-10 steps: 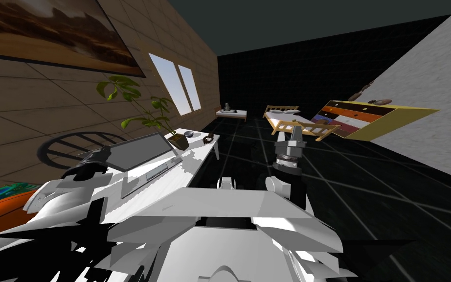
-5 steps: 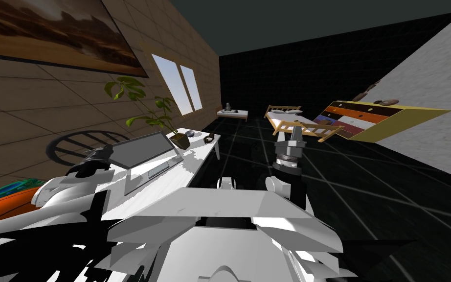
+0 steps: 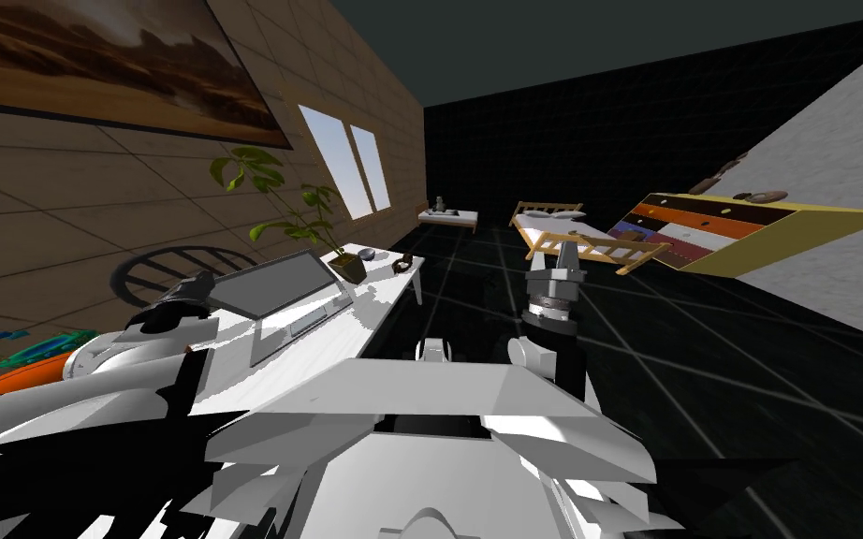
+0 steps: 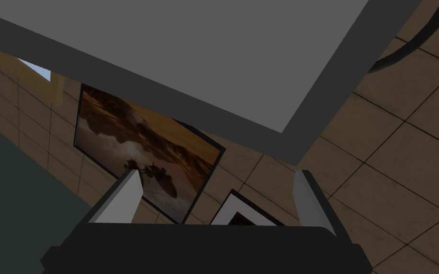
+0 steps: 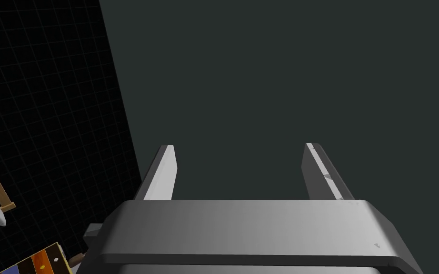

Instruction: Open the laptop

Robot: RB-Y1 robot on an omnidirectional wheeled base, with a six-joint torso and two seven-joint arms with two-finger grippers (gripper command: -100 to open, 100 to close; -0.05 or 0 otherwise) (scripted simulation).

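On the white desk [image 3: 373,298] at ten o'clock, the laptop [image 3: 270,281] is seen with its grey lid raised.
The desk's long edge is run toward twelve o'clock, and dark tiled floor [image 3: 701,356] is spread beside it as far as the bed [image 3: 561,229] at one o'clock. The laptop's long axis is laid along that edge, its screen turned toward four o'clock. The left gripper [image 4: 217,177] is held released just short of the lid's dark-rimmed corner. The right gripper [image 5: 240,148] is pointed upward at one o'clock, blades parted.
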